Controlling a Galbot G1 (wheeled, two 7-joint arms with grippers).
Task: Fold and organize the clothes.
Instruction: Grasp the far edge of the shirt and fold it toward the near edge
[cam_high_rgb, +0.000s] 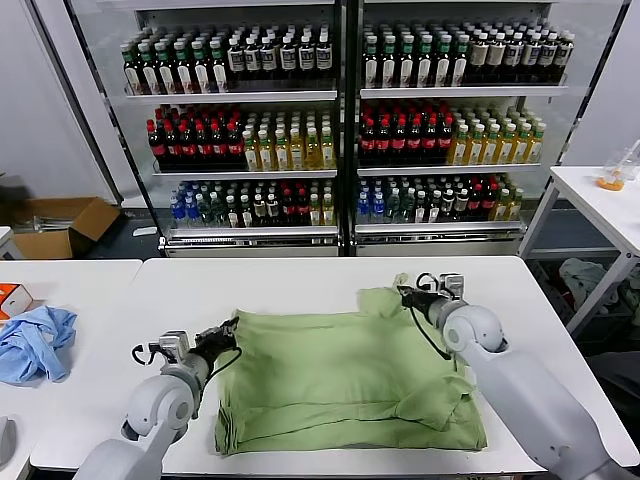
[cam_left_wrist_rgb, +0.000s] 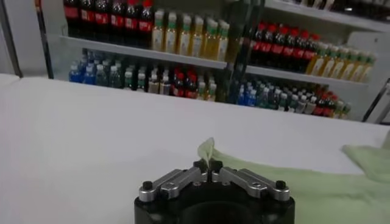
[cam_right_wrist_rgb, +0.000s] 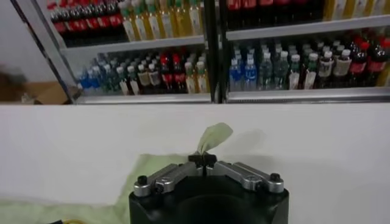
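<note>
Shirt (cam_high_rgb: 345, 385) on table (cam_high_rgb: 300, 280), coolers behind.
Left gripper (cam_high_rgb: 232, 334) at its left corner, right gripper (cam_high_rgb: 404, 293) at far-right corner; another garment (cam_high_rgb: 35, 342) lies apparently well left.

I see a white table (cam_high_rgb: 300, 275) in front of me. On the neighbouring table to my left lies a crumpled light blue garment (cam_high_rgb: 35, 340), with a small orange box (cam_high_rgb: 12, 298) just beyond it. Behind stand glass-fronted coolers (cam_high_rgb: 345, 130) full of bottled drinks. An open cardboard box (cam_high_rgb: 60, 225) sits on the floor.
</note>
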